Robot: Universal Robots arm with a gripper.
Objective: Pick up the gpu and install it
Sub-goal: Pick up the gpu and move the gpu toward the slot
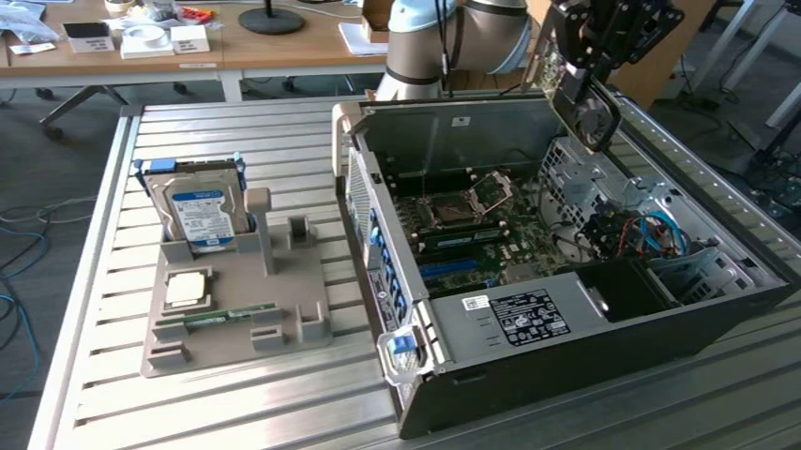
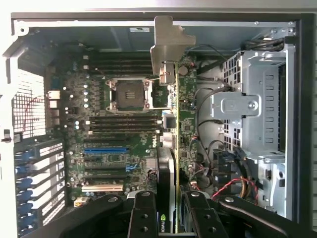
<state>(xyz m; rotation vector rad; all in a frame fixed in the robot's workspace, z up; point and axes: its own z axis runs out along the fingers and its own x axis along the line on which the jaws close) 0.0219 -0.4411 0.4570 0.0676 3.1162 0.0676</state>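
At the exterior view's left, the hard drive [image 1: 201, 214] stands in the tray [image 1: 232, 342]; next comes the open case [image 1: 538, 375] — and over it, my gripper [image 2: 171, 214] is clamped on the gpu [image 2: 167, 171], held on edge above the motherboard [image 2: 119, 136] — not yet seated.

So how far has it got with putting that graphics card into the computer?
Done: the gpu is picked up, clamped in the gripper. In hand: it hangs edge-on over the open computer case, above the motherboard. Left: the card is not yet seated in any slot.
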